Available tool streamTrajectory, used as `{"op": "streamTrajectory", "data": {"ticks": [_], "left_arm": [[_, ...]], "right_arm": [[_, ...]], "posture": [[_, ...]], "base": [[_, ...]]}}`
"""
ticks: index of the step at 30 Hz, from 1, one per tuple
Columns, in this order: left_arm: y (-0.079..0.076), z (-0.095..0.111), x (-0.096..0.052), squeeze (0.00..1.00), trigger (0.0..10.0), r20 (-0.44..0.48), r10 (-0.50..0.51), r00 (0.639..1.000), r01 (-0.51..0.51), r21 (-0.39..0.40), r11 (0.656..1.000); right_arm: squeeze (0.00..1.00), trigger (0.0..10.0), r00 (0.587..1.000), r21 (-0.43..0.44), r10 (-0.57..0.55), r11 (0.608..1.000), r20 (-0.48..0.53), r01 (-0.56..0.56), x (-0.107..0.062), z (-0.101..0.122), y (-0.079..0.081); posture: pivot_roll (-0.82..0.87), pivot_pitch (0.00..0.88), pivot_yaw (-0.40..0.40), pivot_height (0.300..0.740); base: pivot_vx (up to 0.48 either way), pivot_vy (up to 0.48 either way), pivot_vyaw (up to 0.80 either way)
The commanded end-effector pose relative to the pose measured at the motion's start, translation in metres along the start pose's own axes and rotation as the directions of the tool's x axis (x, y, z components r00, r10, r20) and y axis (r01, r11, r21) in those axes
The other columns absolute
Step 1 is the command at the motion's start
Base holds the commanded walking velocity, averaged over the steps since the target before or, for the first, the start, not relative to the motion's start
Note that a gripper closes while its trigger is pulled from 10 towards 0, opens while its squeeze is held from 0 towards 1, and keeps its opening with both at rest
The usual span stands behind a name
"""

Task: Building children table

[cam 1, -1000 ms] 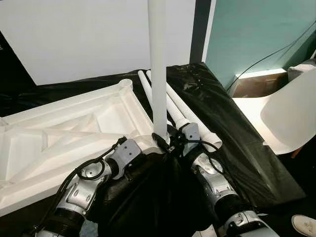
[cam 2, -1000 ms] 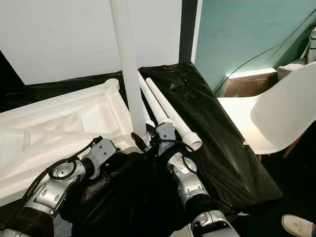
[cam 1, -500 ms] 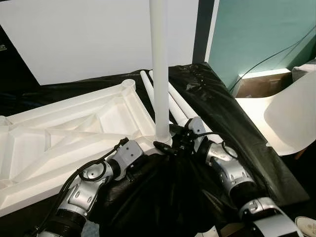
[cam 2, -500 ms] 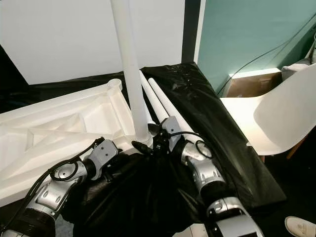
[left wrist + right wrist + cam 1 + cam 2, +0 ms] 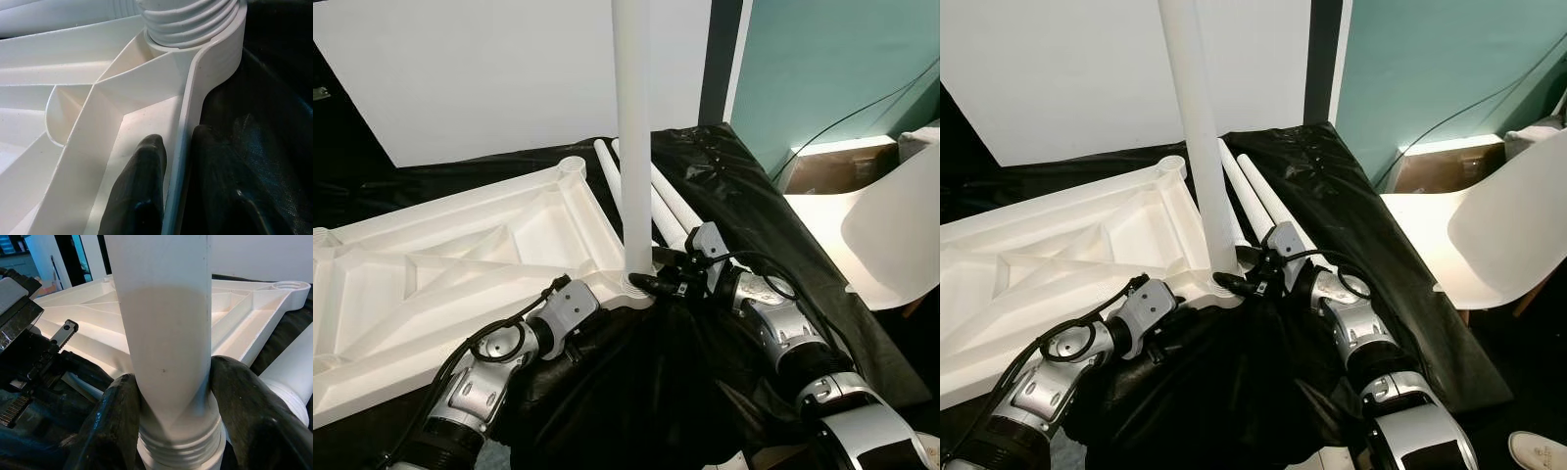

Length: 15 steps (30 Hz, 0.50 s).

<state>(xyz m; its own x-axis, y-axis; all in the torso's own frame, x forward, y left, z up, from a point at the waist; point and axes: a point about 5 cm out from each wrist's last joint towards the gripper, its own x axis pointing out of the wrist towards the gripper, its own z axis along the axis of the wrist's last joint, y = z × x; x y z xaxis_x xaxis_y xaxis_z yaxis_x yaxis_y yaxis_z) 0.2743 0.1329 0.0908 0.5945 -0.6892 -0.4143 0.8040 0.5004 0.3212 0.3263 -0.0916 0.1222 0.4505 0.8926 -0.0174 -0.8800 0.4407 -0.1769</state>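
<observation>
The children's table top (image 5: 460, 264) is of smooth white plastic and lies upside down on a worktop covered with a glossy, wrinkled black sheet (image 5: 744, 215). Its underside shows raised ribs that cross in triangles, a raised rim all around, and round sockets at the corners; one free socket (image 5: 570, 168) is at the far corner. At the near corner a long white round leg (image 5: 632, 127) stands upright in its socket (image 5: 631, 286), and the ridges of a thread are visible at its lower end. Two more white legs (image 5: 661, 201) of the same tube shape lie side by side on the black sheet just behind the standing one, each with a threaded end.

The right tool (image 5: 168, 418) pinches the upright leg low down, just above the thread: one black finger presses on each side of the tube, and the pads (image 5: 115, 421) touch the plastic. The silver right arm reaches in from the right side over the black sheet.

The left tool (image 5: 178, 171) is pressed on the rim of the table top beside the same corner socket: one dark finger lies inside the rim on the white plastic, the other outside it against the black sheet, with the thin wall between them.

A white chair (image 5: 891, 225) with a smooth curved shell stands to the right of the worktop.
</observation>
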Motion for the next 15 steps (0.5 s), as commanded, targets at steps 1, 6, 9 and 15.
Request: {"op": "streamTrajectory", "data": {"ticks": [1,6,9,15], "left_arm": [[-0.023,-0.021,0.005,0.0,10.0,-0.078,-0.126,0.989,0.122,-0.049,0.991],[-0.022,-0.02,0.004,0.0,10.0,-0.079,-0.125,0.989,0.121,-0.046,0.992],[-0.021,-0.02,0.003,0.0,10.0,-0.08,-0.121,0.989,0.117,-0.044,0.992],[-0.02,-0.02,0.002,0.0,10.0,-0.081,-0.115,0.99,0.112,-0.043,0.993]], "right_arm": [[0.0,0.0,0.997,0.04,0.066,0.997,-0.039,-0.065,0.003,-0.01,0.011],[0.0,0.0,0.998,0.042,-0.066,0.997,0.008,0.065,0.006,-0.015,0.022],[0.0,0.0,0.953,0.023,-0.302,0.953,0.037,0.301,0.002,-0.024,0.033],[0.0,0.0,0.878,0.025,-0.478,0.878,0.025,0.477,-0.002,-0.028,0.027]], "posture": [[0.06,0.0,0.024,0.74],[0.06,0.0,0.024,0.74],[0.06,0.0,0.02,0.74],[0.07,0.0,0.019,0.74]], "base": [[0.0,0.0,0.0],[0.0,0.0,0.0],[0.0,0.0,0.0],[0.0,0.0,0.0]]}}
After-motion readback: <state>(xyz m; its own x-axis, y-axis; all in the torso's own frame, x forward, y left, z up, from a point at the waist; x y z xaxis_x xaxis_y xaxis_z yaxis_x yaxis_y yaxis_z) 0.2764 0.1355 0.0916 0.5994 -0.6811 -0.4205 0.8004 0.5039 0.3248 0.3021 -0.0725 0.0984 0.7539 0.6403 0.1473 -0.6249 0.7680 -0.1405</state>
